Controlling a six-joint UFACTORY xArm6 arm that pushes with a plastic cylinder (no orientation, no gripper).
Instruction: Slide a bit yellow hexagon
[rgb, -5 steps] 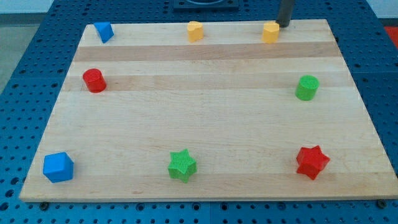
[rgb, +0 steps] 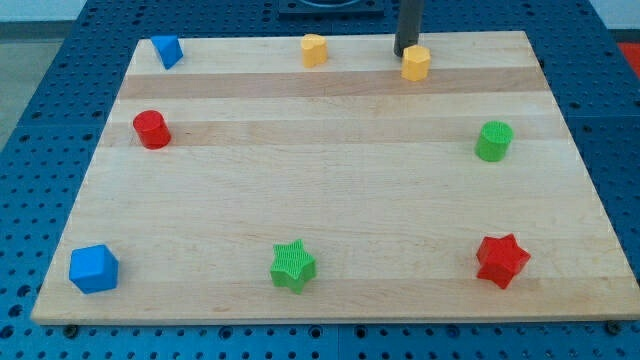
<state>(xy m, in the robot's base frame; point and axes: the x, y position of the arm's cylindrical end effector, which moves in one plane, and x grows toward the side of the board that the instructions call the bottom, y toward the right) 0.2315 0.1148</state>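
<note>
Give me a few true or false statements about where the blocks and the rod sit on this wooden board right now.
1. My tip sits just above-left of the yellow hexagon block. True.
2. The red star block lies at the view's top left. False: bottom right.
3. The green cylinder block stands near the wooden board's right edge. True.
4. The blue cube block touches the green star block. False: they are well apart.

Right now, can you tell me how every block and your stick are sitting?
my tip: down on the board, touching the yellow hexagon's upper left side
yellow hexagon: near the top edge, flat
yellow heart: top middle, alone
blue triangle: top left corner
red cylinder: upright, left side
green cylinder: upright, right side
blue cube: bottom left
green star: bottom middle
red star: bottom right
</note>
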